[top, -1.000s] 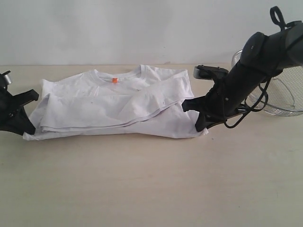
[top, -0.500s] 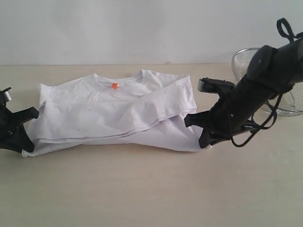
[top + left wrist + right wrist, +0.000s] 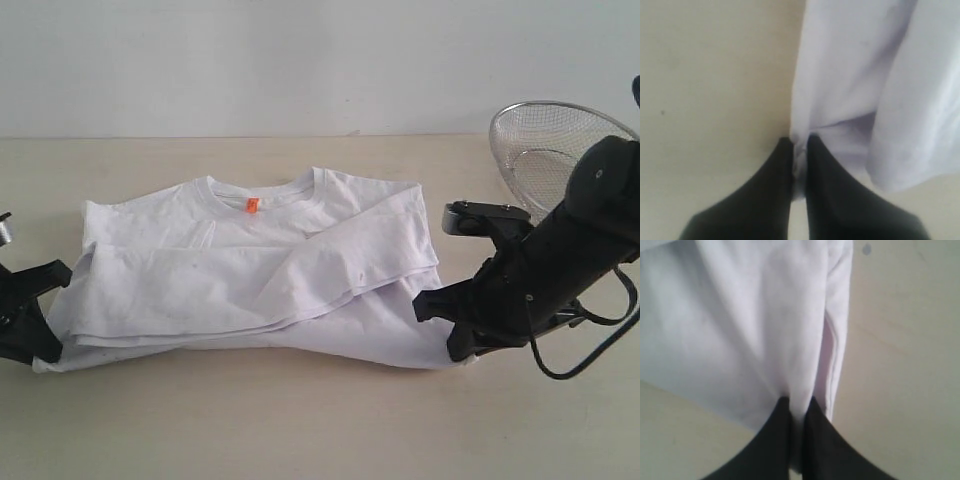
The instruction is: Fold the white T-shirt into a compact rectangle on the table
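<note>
Left pincer (image 3: 799,144), right pincer (image 3: 796,402) clamp white T-shirt (image 3: 250,270), pinched edges hidden.

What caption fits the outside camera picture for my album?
The left gripper and right gripper pinch opposite ends of the white T-shirt on the table.

right arm (image 3: 575,240): bulky, matte black | cable (image 3: 600,360): thin black loop | fingers (image 3: 772,440): black, tapered

white T-shirt (image 3: 250,275) dragged nearer camera, slightly right.
</note>
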